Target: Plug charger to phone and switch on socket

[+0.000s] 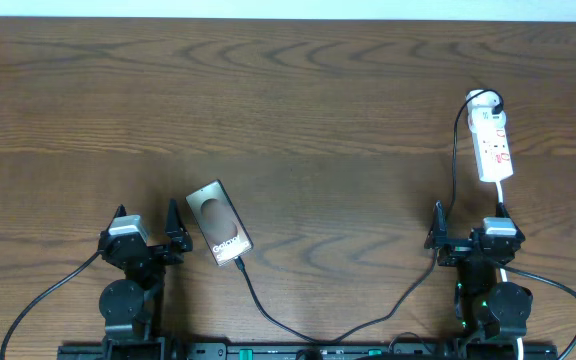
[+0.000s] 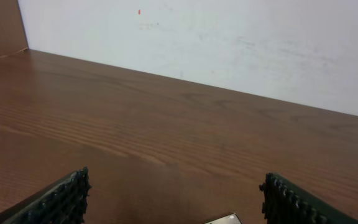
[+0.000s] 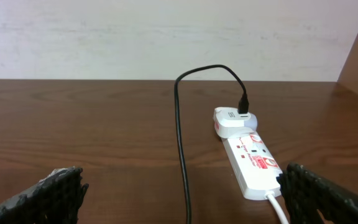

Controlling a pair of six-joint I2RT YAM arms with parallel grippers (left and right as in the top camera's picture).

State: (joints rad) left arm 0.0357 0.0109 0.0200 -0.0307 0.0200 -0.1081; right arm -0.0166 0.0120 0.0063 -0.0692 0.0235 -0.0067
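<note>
My left gripper (image 1: pixel 147 212) has its jaws spread wide, holding nothing. The phone (image 1: pixel 218 222) lies flat and skewed just outside its right finger on the overhead. The left wrist view shows only one pale corner of the phone (image 2: pixel 225 219) at the bottom edge, between the fingers (image 2: pixel 61 199) and nearer the right one.

The charger (image 1: pixel 268 315) meets the phone's near end, but I cannot tell whether the tip is seated. Its cable loops back toward me, then runs up past the left finger of the right gripper (image 1: pixel 468 212).

The right gripper's jaws also stand wide and empty. The socket (image 1: pixel 492 145) lies ahead of them, toward the right finger. The right wrist view adds detail: the charger (image 3: pixel 180 137) arches into a white adapter (image 3: pixel 235 121) on the far end of the socket (image 3: pixel 253 158).

Both arms sit folded low at the near edge, with the grippers pointing away from me.
</note>
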